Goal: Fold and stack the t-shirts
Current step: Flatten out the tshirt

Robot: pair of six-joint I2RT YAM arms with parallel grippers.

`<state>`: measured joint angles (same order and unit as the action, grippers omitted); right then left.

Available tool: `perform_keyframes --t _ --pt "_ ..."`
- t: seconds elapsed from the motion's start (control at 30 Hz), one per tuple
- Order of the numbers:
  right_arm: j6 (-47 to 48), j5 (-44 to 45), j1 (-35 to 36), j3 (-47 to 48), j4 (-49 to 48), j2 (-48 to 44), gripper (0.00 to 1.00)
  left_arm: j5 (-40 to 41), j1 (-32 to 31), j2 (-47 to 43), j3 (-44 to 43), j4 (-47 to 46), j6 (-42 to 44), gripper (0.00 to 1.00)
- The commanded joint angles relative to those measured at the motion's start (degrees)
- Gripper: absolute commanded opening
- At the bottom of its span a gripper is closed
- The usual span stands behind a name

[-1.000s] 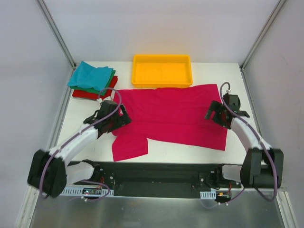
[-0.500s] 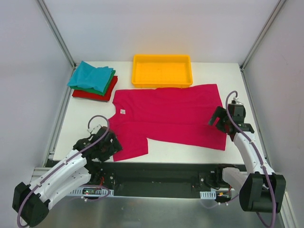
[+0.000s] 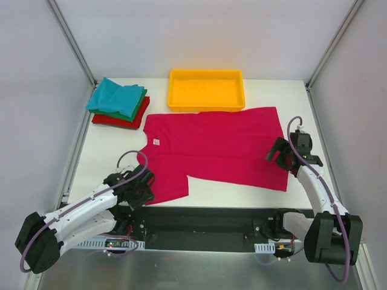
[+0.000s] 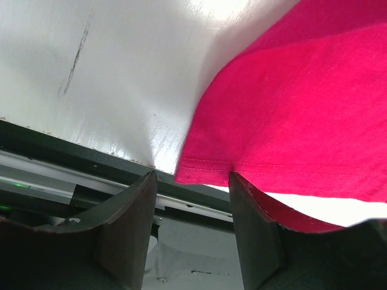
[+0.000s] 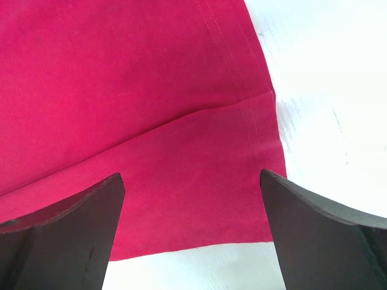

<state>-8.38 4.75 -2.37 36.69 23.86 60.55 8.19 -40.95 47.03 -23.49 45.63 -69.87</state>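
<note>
The magenta-pink t-shirt (image 3: 217, 145) lies spread flat across the middle of the table (image 3: 103, 163), neck to the left with its white label (image 3: 156, 142) showing, one short sleeve reaching toward the near edge. Its far edge runs just beside the yellow tray (image 3: 172, 90). Down at that near sleeve sits the left gripper (image 3: 140, 188). In the wrist view its fingers (image 4: 130, 229) stand partly apart, and the stitched sleeve corner lies right at the gap, not pinched as far as I can see. Over on the other side, the right gripper (image 3: 279, 151) hangs over the shirt's near right hem corner, jaws spread wide and holding nothing. Pink cloth fills the space between its fingers (image 5: 78, 223). Back in the far left corner, well apart from the action, is the folded stack: the teal tee (image 3: 115, 96) on top, the green tee (image 3: 140, 103) peeking out under it, the red tee (image 3: 121, 122) at the bottom.
</note>
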Motion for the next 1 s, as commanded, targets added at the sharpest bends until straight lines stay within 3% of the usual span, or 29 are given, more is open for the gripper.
perform_keyframes --t 0.0,0.2,0.4,0.7,0.97 --pt "-0.8 0.6 -0.6 0.8 0.2 0.2 0.96 2.5 -0.5 1.0 -0.3 -1.4 -0.4 0.49" --pt "-0.7 0.5 -0.7 0.6 0.3 0.0 0.96 2.8 -0.5 3.5 -0.9 -6.8 1.2 0.35" --pt "-0.6 0.7 -1.0 0.5 0.4 0.0 0.96 3.0 -0.5 4.6 -1.2 -7.0 2.6 0.0" --pt "-0.9 1.4 -1.8 -0.5 4.0 -3.2 0.96 3.1 -0.5 0.1 -5.9 -11.0 8.6 0.0" --pt "-4.4 1.9 -8.7 -3.9 14.9 -9.7 0.96 4.4 -0.5 0.9 -10.7 -20.3 16.8 0.0"
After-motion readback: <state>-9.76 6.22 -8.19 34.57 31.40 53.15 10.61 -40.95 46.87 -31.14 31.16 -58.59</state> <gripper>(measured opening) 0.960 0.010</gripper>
